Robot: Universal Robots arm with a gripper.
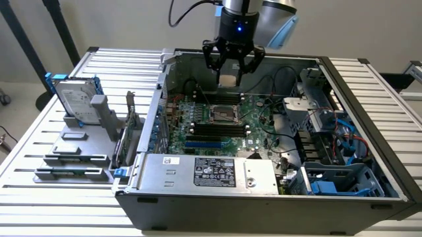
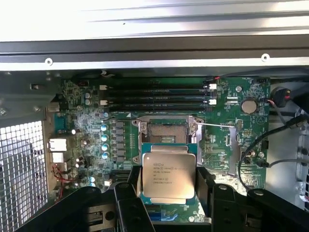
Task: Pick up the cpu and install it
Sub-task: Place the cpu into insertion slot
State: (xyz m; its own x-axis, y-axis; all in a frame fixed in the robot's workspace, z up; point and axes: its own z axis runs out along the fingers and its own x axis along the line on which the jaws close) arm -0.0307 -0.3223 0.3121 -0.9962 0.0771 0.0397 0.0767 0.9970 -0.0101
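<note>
One cpu [image 2: 168, 175], one hand [image 1: 232, 63] gripping it

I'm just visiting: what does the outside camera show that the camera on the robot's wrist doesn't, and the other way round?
Exterior view: the whole open computer case on a slatted table, a hard drive with blue brackets standing on the exterior view's left, and a labelled grey box inside the case.
Wrist view: the printed lettering on top of the cpu.
Both: the end effector gripping the cpu over the green motherboard, near its open socket.
</note>
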